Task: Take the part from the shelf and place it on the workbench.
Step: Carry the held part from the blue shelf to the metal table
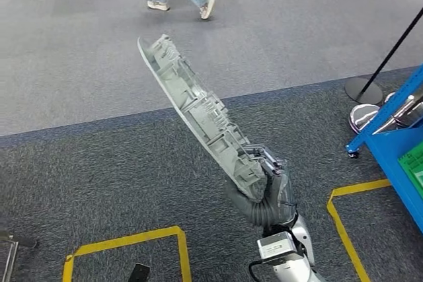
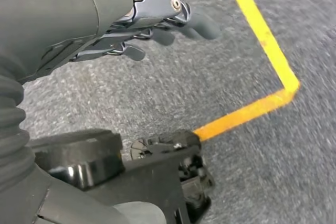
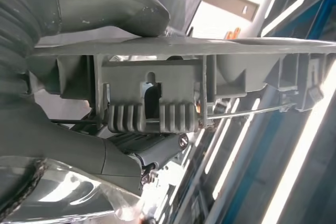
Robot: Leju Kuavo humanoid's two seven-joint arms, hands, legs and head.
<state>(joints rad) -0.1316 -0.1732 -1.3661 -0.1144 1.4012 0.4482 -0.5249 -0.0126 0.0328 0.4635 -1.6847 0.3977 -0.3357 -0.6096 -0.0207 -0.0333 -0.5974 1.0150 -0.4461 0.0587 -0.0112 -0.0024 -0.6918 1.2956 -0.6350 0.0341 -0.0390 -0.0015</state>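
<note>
While the right hand (image 1: 269, 179) grips the long grey ribbed trim part (image 1: 194, 107) by one end, keep it level; left hand (image 2: 158, 24) hangs empty, fingers apart.

Floor: grey carpet (image 1: 100, 163), lighter grey band farther off, dark blue line between the two. Yellow tape outline (image 1: 132, 239) marked near left; second yellow tape corner (image 1: 344, 209) at right, beside blue shelf frame (image 1: 394, 143). Round black stand base (image 1: 363, 90) sits on carpet far right. A person's shoes (image 1: 180, 8) tread the lighter band.
</note>
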